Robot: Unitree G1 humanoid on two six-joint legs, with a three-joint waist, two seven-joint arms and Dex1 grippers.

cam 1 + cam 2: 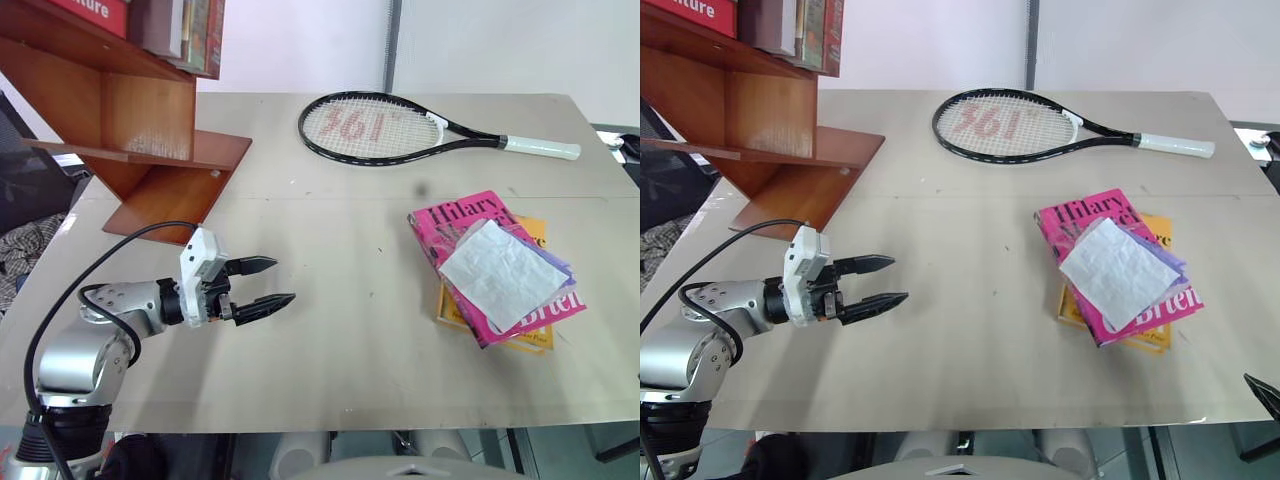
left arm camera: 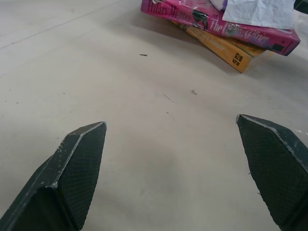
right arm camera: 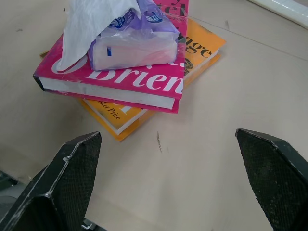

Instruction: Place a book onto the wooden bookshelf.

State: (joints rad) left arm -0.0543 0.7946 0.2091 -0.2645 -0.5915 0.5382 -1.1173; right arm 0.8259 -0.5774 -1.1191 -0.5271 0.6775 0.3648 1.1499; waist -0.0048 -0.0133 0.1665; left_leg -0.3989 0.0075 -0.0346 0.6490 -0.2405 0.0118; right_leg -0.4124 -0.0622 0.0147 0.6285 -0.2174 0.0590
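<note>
While my left gripper (image 1: pixel 270 283) and right gripper (image 3: pixel 168 183) both hang spread and empty, the book (image 1: pixel 455 222) lies on a yellow book (image 1: pixel 535 232), tissue pack (image 1: pixel 500 272) atop, well apart from the wooden bookshelf (image 1: pixel 150 130)

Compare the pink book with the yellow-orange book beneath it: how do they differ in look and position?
The pink book lies on top, carrying a tissue pack; the yellow-orange book lies underneath, resting on the table. The pink book looks thicker than the yellow-orange book. The pink book sits skewed, so the yellow-orange book's corners stick out. Both lie flat, covers up, with white page edges.
</note>
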